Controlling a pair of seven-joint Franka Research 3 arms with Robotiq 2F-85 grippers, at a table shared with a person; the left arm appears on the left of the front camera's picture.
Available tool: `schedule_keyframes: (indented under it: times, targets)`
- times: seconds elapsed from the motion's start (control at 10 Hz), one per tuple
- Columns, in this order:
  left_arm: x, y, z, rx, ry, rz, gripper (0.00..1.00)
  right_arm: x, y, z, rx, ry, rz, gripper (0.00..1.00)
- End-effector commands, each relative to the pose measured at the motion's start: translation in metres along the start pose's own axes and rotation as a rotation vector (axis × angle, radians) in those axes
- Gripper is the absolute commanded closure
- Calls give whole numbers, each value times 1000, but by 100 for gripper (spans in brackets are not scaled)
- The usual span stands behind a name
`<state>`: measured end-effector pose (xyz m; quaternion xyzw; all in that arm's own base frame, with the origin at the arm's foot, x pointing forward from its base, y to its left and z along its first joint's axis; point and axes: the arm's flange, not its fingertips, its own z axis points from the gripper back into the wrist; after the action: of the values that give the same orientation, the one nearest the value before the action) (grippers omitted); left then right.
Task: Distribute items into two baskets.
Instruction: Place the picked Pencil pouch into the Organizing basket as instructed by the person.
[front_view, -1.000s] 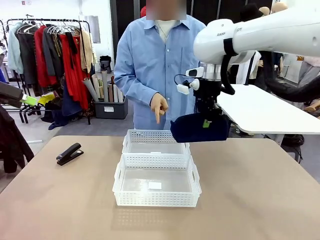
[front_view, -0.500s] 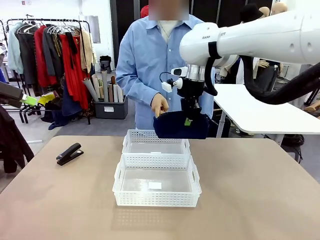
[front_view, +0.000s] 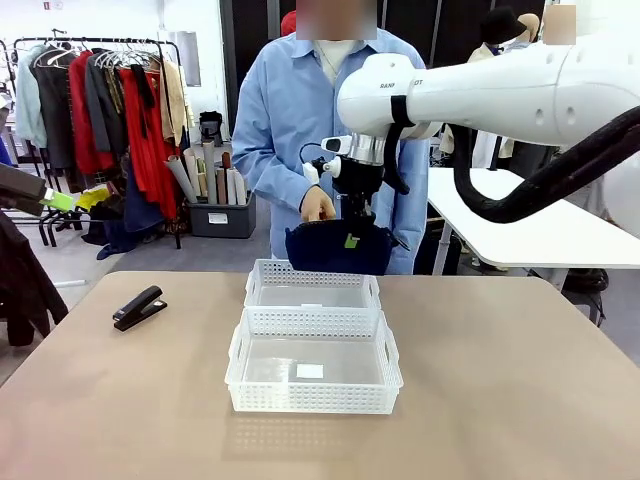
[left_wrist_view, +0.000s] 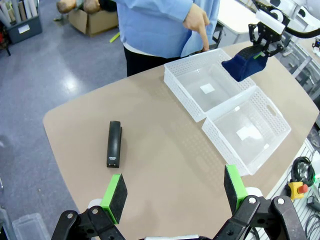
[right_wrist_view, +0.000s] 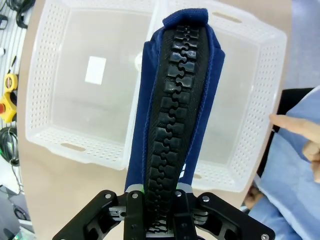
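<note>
The pouch (right_wrist_view: 172, 100) pinched in my right gripper (right_wrist_view: 160, 189) is soft navy cloth, matt, and its chunky black zip (right_wrist_view: 172, 115) looks like plastic with a faint sheen. The larger basket (front_view: 313, 397) is smooth white plastic, slightly see-through, with perforated walls; the basket (front_view: 312, 270) just behind it looks the same. Left of the larger basket, the stapler (front_view: 138, 307) is black and dully glossy. The table (front_view: 500, 400) under it is smooth matt tan. My left gripper (left_wrist_view: 174, 192) has matt green pads (left_wrist_view: 114, 194).

Back-L clothes rack (front_view: 110, 90), white table (front_view: 540, 230) R, grey floor (left_wrist_view: 45, 70).
</note>
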<state>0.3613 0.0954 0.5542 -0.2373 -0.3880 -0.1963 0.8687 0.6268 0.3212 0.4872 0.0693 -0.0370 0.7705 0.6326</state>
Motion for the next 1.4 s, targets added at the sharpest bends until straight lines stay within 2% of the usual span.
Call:
schedule_keyframes:
  times: [0.0, 0.5, 1.3]
  targets:
    - [0, 1, -1, -15, -18, -6, 0, 11, -23, 0, -5, 5, -23, 100]
    - [0, 1, -1, -15, -18, -6, 0, 24, -51, -36, -7, 57, -58, 100]
    - [0, 1, -1, -15, -18, -6, 0, 20, -62, -88, 32, 65, -67, 100]
